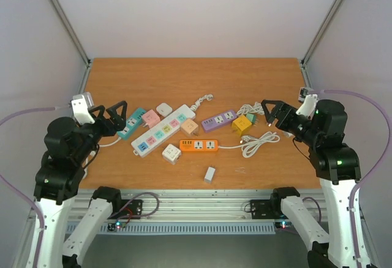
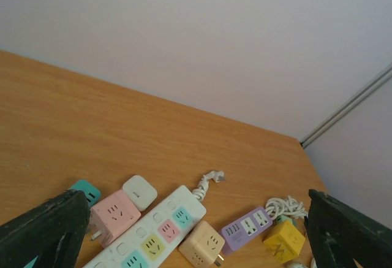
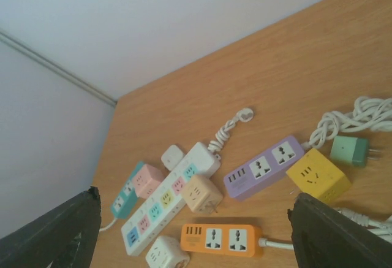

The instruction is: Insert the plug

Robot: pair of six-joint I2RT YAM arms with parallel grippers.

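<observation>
Over the table [image 1: 184, 78], the left claw [image 1: 120, 110] and right claw [image 1: 269, 112] hang wide, empty. Crowded power strips [image 1: 164, 130] could invite a wrong grab

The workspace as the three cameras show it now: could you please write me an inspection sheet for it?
Surface: wooden table, things gathered mid-table.
Job's things: power strips: white strip, orange strip, purple strip, teal strip; green plug lies loose, not inserted.
Clutter: pink cube, peach cube, yellow cube, white cube, all adapters.
Grippers: left gripper and right gripper open, holding nothing.
Cables: white cord coiled beside the orange strip.
Surroundings: pale walls; metal rails along the wall corners and the table's front edge.
</observation>
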